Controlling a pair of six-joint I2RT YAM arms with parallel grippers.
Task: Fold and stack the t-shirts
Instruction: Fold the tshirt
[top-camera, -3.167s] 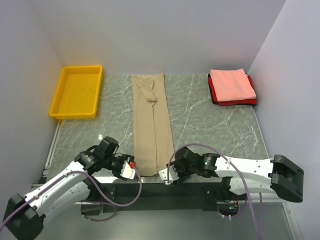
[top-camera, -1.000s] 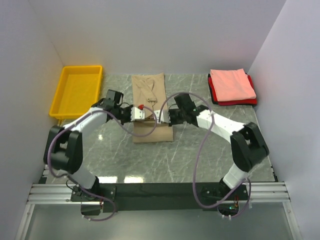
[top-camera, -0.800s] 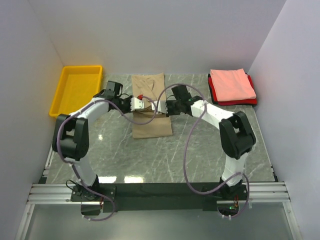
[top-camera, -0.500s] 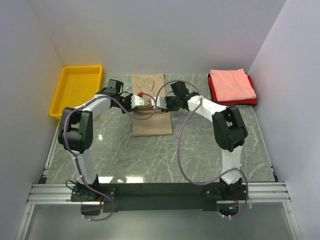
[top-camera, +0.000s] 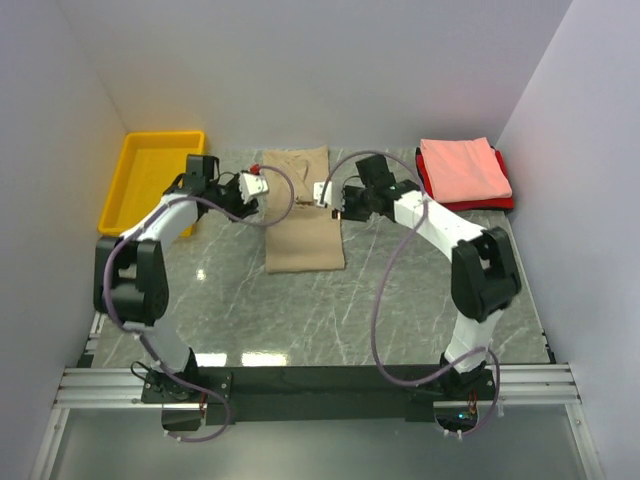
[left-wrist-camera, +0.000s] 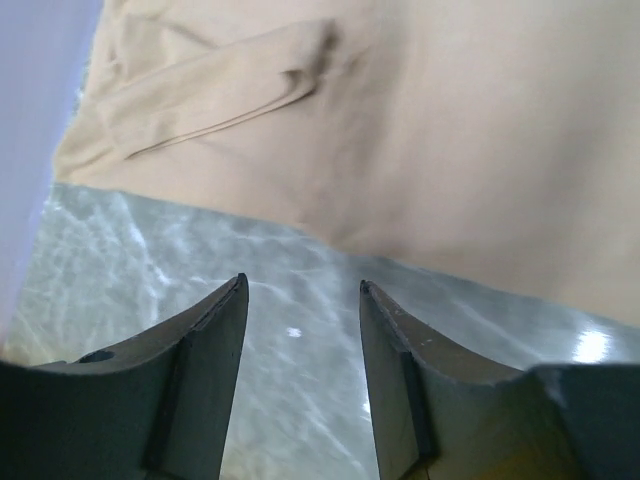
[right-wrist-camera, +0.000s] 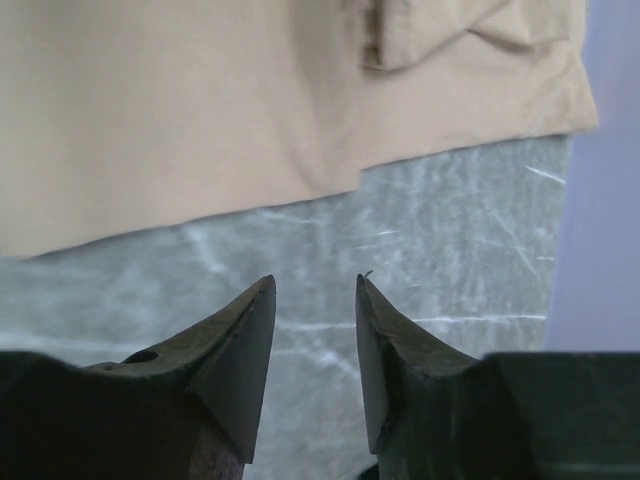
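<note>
Top view: I see the tan t-shirt (top-camera: 303, 215) lying as a long folded rectangle on the marble table (top-camera: 420, 270), in the middle of its far half and flat on the stone. The pink t-shirt (top-camera: 462, 168) lies folded on top of the red t-shirt (top-camera: 428, 190) at the far right corner, well apart from the tan one. A yellow bin (top-camera: 155, 180) sits at the far left corner.

Both arms reach across the table towards the tan t-shirt from opposite sides. The left gripper (top-camera: 255, 184) is at the shirt's far left edge, and the right gripper (top-camera: 322, 193) is at its far right edge.

Left wrist view: the fingers (left-wrist-camera: 205, 360) stand moderately apart with only bare marble between them. The cloth's edge runs just beyond the tips, and a folded sleeve (left-wrist-camera: 220, 90) lies across the shirt's upper part.

Right wrist view: I read the fingers (right-wrist-camera: 240, 350) as set narrowly apart and holding nothing, with marble showing through the gap. The shirt's edge lies just past the tips and does not touch them. I cannot tell whether either pair of tips rests on the table.
</note>
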